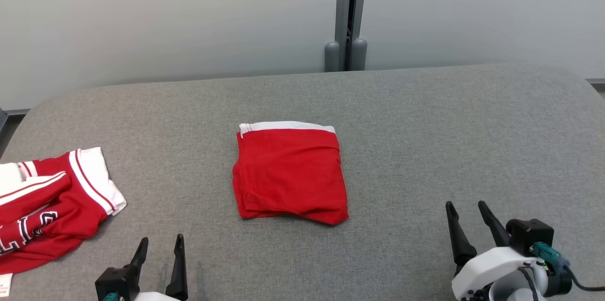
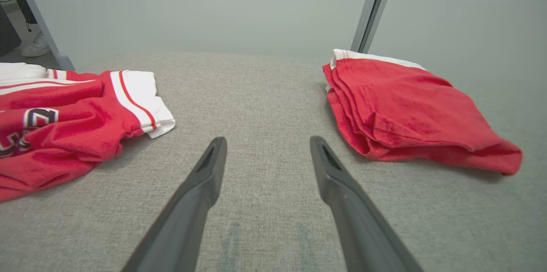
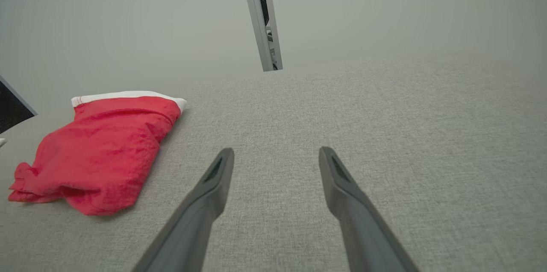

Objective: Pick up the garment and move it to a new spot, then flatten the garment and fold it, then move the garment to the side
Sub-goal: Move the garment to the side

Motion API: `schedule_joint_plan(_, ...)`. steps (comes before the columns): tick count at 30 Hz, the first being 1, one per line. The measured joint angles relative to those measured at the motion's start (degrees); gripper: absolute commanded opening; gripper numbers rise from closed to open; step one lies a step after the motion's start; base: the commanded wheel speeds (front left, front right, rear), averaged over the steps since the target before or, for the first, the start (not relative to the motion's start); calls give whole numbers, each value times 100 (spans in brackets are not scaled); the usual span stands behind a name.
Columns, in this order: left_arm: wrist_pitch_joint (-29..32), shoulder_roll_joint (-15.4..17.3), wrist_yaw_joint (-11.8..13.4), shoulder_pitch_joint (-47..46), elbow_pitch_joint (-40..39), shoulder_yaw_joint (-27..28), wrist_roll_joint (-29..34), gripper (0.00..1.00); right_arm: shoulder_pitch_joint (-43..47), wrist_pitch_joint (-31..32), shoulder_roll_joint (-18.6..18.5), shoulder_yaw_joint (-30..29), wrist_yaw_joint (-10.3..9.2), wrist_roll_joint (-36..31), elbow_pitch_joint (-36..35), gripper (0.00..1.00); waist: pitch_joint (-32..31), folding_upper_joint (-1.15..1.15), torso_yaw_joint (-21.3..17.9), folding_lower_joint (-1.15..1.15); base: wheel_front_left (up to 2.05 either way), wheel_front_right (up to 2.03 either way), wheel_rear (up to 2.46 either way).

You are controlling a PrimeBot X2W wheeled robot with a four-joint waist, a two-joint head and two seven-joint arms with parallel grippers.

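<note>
A red garment (image 1: pixel 289 176) with a white band along its far edge lies folded into a neat square in the middle of the grey padded table (image 1: pixel 425 126). It sits at the right in the left wrist view (image 2: pixel 406 109) and at the left in the right wrist view (image 3: pixel 98 152). My left gripper (image 1: pixel 160 243) is open near the table's front left, nothing between its fingers (image 2: pixel 205 174). At the front right my right gripper (image 1: pixel 468 210) is open too, apart from the garment, over bare fabric (image 3: pixel 275 156).
A second red and white garment (image 1: pixel 47 206) with lettering lies crumpled at the table's left edge, close to my left gripper. A grey post (image 1: pixel 347 12) stands against the pale wall behind the table. A shoe (image 2: pixel 36 45) shows on the floor far left.
</note>
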Motion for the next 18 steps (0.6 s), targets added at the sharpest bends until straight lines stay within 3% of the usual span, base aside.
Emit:
schedule_joint_plan(10, 0, 1, -11, 41, -142, -157, 30, 100, -30, 0, 2, 236, 0, 91, -3, 100, 143, 0, 125, 0, 0, 0, 0)
schedule_joint_plan(18, 0, -2, -96, -424, -178, -593, -110, 100, -1262, 0, 9, 1159, 0, 915, 627, 100, 769, 0, 645, 0, 0, 0, 0)
